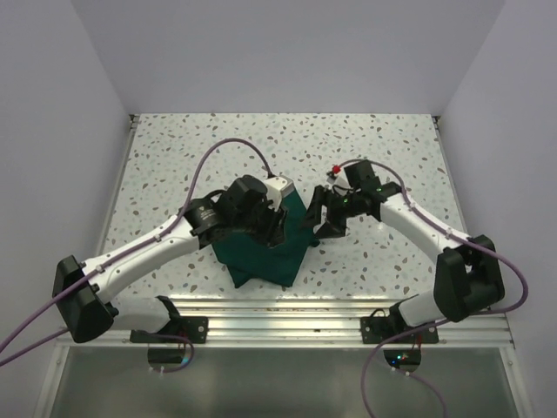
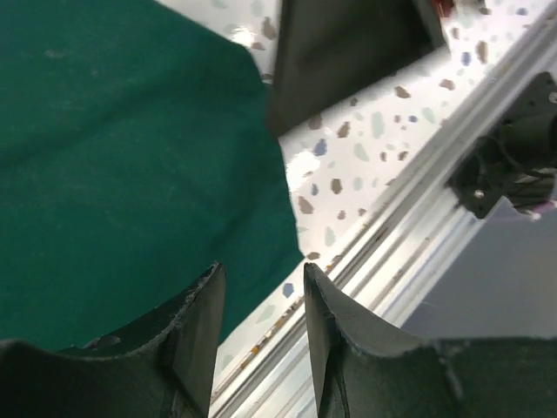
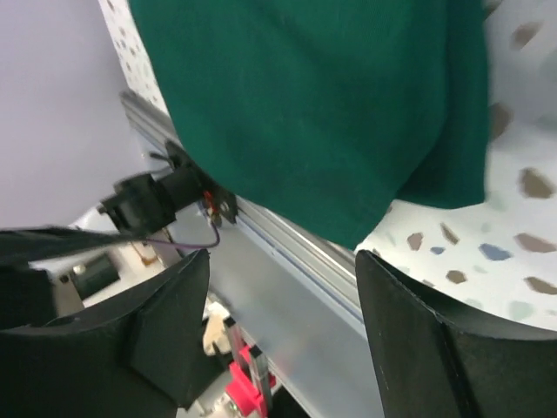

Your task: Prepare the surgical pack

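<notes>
Centrally, the surgical pack (image 1: 261, 254) lies on the table (image 1: 365, 148) as a compact folded bundle of dark green fabric, towards the near edge and between my two arms. Its outline is angular, with one corner pointing at the near edge. An offset second edge along its lower left shows that layers overlap. The cloth is matte and mostly smooth, with faint pale lint visible in the left wrist view. In the right wrist view one side ends in a soft rounded fold and a corner tapers to a point. Whatever is inside the wrapping is hidden.

My left end effector (image 1: 271, 228) is poised over the upper part of the bundle. Its fingers (image 2: 196, 326) stand a narrow gap apart with nothing between them, and the cloth's edge and the speckled surface show through the gap.

My right end effector (image 1: 315, 222) sits just beside the bundle's right corner. Its fingers (image 3: 435, 348) are spread wide and grip nothing, and the green fabric lies beyond them.

The table is white with grey and brown flecks. An aluminium rail (image 1: 278, 315) borders its near edge, just beyond the pack's pointed corner.
</notes>
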You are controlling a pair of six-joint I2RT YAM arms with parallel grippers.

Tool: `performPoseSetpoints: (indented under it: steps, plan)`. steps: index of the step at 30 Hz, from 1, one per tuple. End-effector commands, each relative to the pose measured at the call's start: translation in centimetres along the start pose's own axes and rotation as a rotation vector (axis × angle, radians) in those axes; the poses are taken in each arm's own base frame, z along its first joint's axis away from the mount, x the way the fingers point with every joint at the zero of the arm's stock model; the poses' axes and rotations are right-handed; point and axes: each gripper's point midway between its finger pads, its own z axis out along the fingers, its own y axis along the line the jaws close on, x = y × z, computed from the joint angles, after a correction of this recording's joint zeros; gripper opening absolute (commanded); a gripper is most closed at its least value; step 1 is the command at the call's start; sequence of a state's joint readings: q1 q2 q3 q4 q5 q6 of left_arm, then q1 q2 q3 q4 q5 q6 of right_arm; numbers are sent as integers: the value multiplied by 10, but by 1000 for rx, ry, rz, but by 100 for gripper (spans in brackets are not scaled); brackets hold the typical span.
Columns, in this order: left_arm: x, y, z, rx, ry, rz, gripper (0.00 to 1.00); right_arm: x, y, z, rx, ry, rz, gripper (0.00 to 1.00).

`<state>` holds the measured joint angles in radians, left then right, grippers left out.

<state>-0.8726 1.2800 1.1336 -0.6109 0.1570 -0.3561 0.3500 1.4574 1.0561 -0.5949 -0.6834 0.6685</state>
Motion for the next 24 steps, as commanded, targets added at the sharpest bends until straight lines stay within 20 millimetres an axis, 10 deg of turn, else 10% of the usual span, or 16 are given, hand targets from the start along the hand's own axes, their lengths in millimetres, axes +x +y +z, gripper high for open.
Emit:
performPoseSetpoints:
  steps: [1, 17, 24]
  plan:
    - [-9, 23, 7, -114, -24, -9, 45, 33, 0, 19, -10, 47, 28, 72]
    - [13, 61, 48, -323, -88, 134, 48, 53, -32, 70, -113, 50, 102, 77]
    - [37, 59, 65, -370, -36, 206, 49, 56, -46, 86, -107, 59, 125, 62]
